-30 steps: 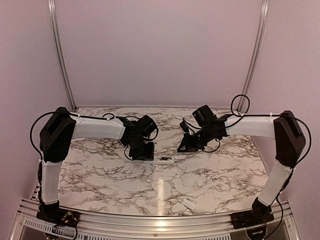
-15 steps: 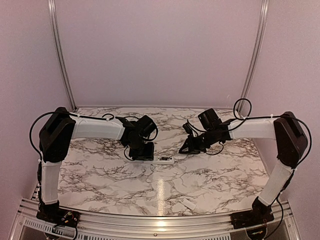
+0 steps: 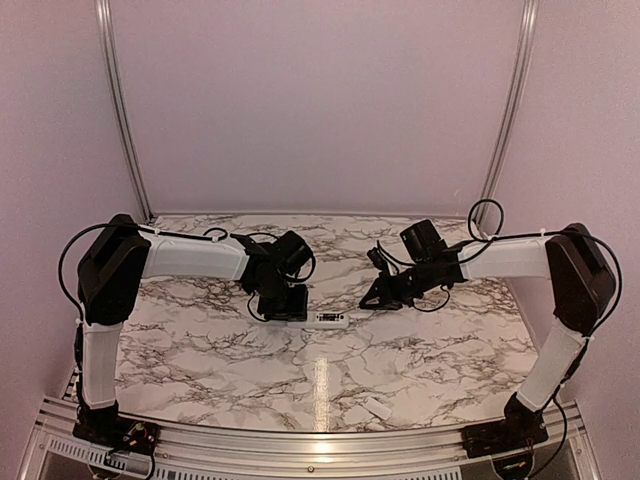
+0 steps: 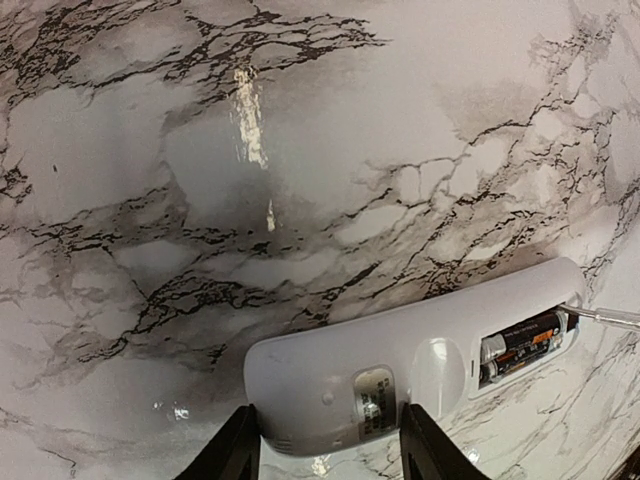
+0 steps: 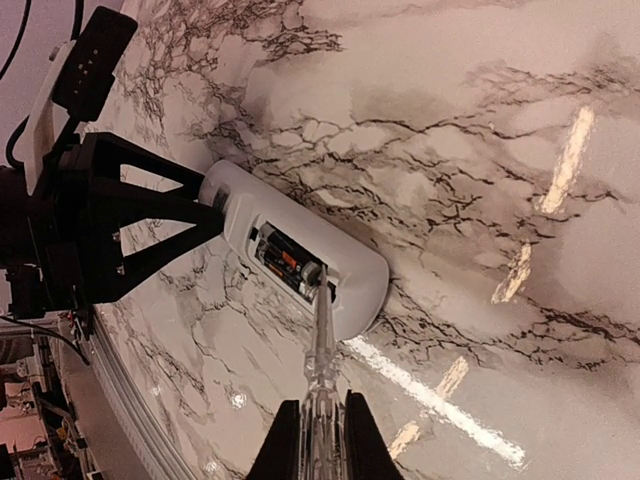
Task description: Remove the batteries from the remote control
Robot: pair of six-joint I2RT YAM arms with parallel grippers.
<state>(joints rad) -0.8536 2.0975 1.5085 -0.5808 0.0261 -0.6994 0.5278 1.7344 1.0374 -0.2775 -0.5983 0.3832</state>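
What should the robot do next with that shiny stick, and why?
The thin silvery tool in the shut right pincer has its point by the end of the two dark cylindrical batteries, which lie uncovered in the slim white plastic remote control that the left pincer grips. So probably lever the point up to pop one battery end out.

In the left wrist view the near end of the remote control shows whole between the fingers of the left claw, and the silvery tool runs out at the right edge. The batteries show only partly inside their recess. In the right wrist view the tool's handle is cut off at the bottom, inside the right claw. From above, batteries and tool are too small to make out.
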